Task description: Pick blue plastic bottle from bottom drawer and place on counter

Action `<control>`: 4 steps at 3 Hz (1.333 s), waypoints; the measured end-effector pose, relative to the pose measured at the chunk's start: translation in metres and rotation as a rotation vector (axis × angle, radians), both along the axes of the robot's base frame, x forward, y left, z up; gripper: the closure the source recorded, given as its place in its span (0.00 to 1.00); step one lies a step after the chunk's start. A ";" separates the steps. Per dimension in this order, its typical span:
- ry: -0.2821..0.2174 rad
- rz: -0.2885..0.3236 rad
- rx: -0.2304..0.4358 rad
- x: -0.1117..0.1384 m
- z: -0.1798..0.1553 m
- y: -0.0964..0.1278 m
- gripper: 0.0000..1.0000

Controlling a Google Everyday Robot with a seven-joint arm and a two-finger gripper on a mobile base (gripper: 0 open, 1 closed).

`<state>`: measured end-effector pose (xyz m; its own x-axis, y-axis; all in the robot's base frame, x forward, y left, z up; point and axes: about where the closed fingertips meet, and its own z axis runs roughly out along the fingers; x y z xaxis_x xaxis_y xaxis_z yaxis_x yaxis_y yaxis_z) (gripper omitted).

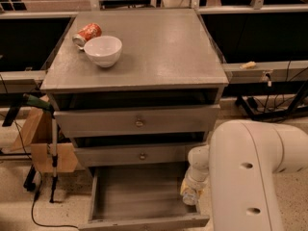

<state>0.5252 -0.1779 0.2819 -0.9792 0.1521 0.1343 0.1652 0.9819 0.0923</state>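
Note:
The blue plastic bottle [190, 194], pale with a light label, hangs upright at the right side of the open bottom drawer [137, 194], over its right wall. My gripper [194, 182] reaches down from the big white arm [250, 177] at the lower right and is shut on the bottle's top, which it hides. The grey counter [163, 47] on top of the cabinet is well above the gripper.
An orange soda can [87, 33] lies on its side and a white bowl [103, 50] stands at the counter's back left. Two knobbed drawers [138, 122] sit slightly open above the bottom drawer. A cardboard box [41, 143] and a pole stand left of the cabinet.

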 end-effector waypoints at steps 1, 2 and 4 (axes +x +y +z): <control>0.058 0.024 -0.048 -0.012 0.026 -0.027 1.00; 0.117 0.034 -0.090 -0.022 0.045 -0.057 1.00; 0.087 -0.051 -0.176 -0.008 0.104 -0.098 1.00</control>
<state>0.5174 -0.2763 0.3855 -0.9556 0.2296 0.1846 0.2148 0.9718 -0.0970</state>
